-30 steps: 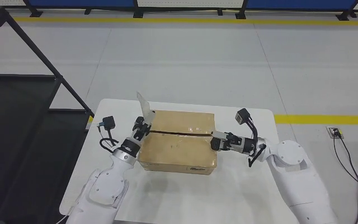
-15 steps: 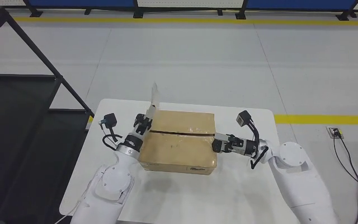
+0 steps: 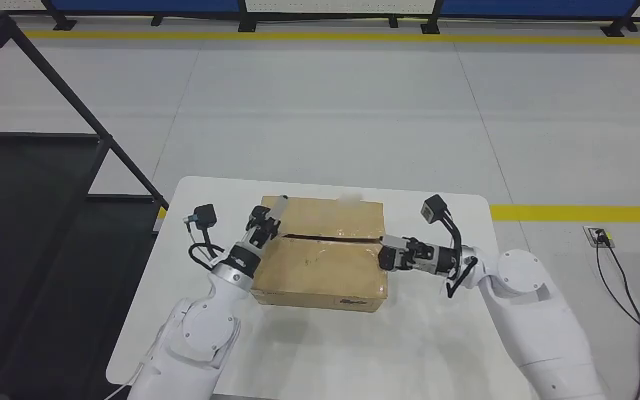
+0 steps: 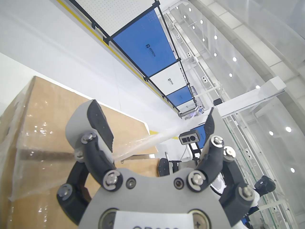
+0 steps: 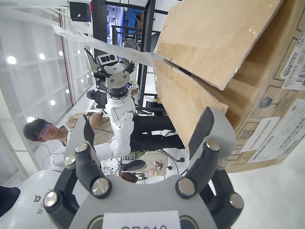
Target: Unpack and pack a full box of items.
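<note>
Unsealing step: L gripper [image 4: 153, 110] gaped w/ tape strip [image 4: 155, 138] standing up loose from box, R gripper [image 5: 146, 117] open beside cardboard box [image 3: 320, 265] (next: lift flaps).

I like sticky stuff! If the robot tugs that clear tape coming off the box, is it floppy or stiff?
Probably floppy: the tape is a thin, wrinkled, see-through strip. Likely very light, and sticky, since it seems to cling to the box. One end looks joined to the box.

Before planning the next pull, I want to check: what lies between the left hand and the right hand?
The cardboard box lies there, as the top view shows: the left hand is at one end, the right hand at the other.
</note>
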